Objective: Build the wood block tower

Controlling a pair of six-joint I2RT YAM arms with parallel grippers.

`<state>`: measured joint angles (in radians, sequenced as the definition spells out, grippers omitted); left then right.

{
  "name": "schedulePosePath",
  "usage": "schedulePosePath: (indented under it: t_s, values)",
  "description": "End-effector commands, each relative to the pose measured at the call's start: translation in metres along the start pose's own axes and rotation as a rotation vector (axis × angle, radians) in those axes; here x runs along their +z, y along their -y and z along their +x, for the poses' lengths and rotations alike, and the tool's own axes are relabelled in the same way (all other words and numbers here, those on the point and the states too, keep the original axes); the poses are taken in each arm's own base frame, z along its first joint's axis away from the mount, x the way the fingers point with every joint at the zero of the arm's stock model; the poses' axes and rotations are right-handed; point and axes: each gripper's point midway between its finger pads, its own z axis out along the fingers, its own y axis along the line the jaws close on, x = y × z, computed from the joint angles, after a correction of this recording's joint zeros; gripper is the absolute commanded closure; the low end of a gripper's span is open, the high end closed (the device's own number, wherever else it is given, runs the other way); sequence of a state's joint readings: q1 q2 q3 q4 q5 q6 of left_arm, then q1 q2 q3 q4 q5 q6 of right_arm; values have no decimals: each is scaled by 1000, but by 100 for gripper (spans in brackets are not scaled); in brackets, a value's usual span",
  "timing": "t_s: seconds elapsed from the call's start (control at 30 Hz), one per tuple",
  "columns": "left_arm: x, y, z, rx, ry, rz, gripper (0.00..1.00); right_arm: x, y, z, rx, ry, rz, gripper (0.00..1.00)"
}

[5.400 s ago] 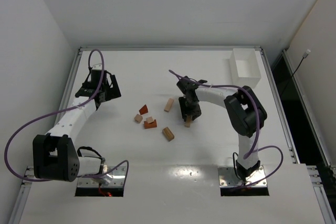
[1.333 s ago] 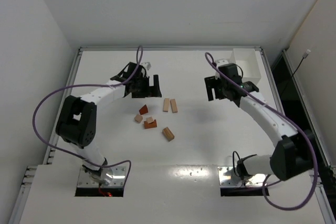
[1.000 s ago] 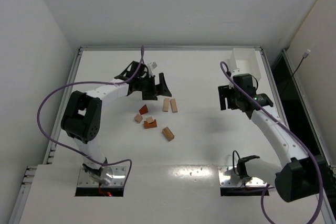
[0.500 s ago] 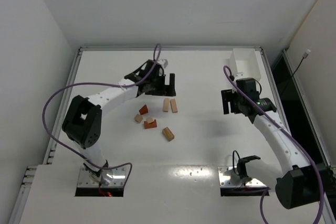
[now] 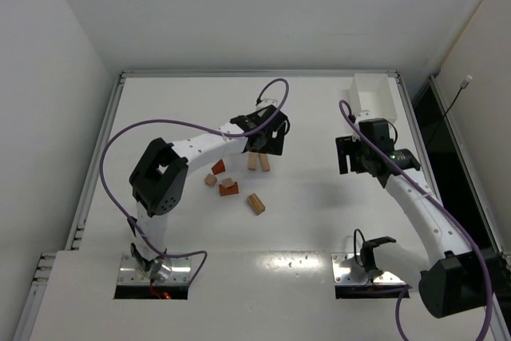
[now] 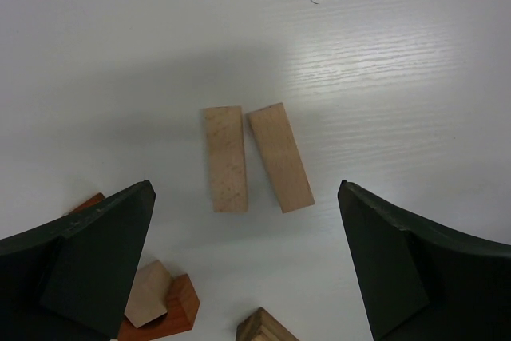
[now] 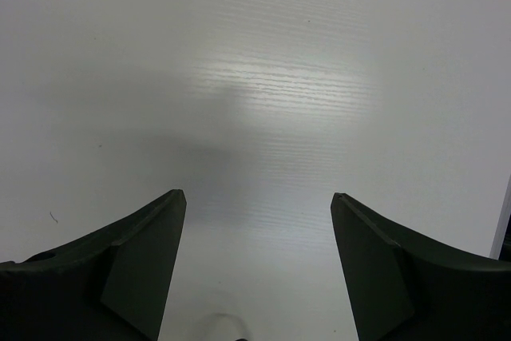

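The wood blocks lie loose on the table. Two pale tan rectangular blocks (image 5: 253, 163) lie side by side; in the left wrist view they are the left one (image 6: 225, 159) and the right one (image 6: 279, 157). A red wedge (image 5: 218, 167), a small tan block (image 5: 211, 180), an orange arch (image 5: 229, 190) with a tan piece on it, and a tan wedge (image 5: 255, 203) lie nearer. My left gripper (image 5: 267, 142) is open and empty above the two tan blocks (image 6: 244, 188). My right gripper (image 5: 349, 156) is open and empty over bare table (image 7: 257, 195).
A white rectangular box (image 5: 374, 101) stands at the back right corner. The table's raised rim (image 5: 255, 73) runs along the far edge. Purple cables loop off both arms.
My left gripper has swung right and now hovers over the two tan blocks. My right gripper drew back to the right earlier and has held still for the last half second.
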<state>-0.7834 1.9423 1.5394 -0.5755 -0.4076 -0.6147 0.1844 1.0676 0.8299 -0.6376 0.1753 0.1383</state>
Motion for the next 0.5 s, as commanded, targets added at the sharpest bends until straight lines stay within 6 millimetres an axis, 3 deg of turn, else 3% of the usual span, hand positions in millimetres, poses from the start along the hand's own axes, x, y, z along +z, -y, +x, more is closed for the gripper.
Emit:
schedulePosePath:
  t_s: [0.0,0.27,0.47]
  values:
    - [-2,-13,-2,-83,17,-68,1,-3,1,-7,-4,34,-1,30]
    - [4,7,17,-134,-68,21,1,-5,-2,-8,-3,43,-21,30]
    - [18,7,31,-145,-105,-7,1,-5,-2,-8,-3,43,-21,30]
